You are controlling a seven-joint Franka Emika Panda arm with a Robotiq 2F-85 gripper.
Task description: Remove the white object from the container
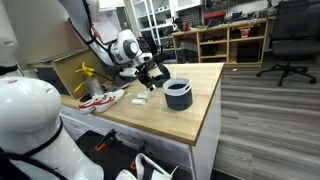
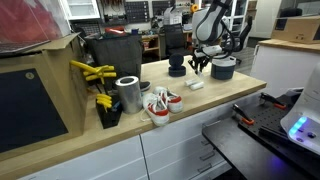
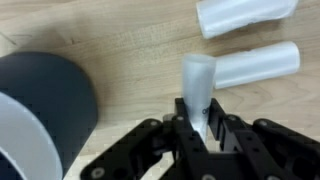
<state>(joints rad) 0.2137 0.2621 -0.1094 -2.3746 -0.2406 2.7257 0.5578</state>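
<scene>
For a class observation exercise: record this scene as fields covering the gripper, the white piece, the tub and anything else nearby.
Gripper: jaws shut on white piece
White piece: held outside tub, above the tabletop
Dark round tub: open top, upright on wooden table, beside gripper
Loose white pieces: two, lying on table in wrist view

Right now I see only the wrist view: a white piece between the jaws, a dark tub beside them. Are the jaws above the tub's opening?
Observer: No. In both exterior views the jaws hang over the table, beside the container.
Operator: What else lies on the table?
Observer: A white-and-red pair of shoes lies there, on the side away from the container.
Operator: Is the container near an edge?
Observer: Yes, it stands close to one end of the table.
</scene>
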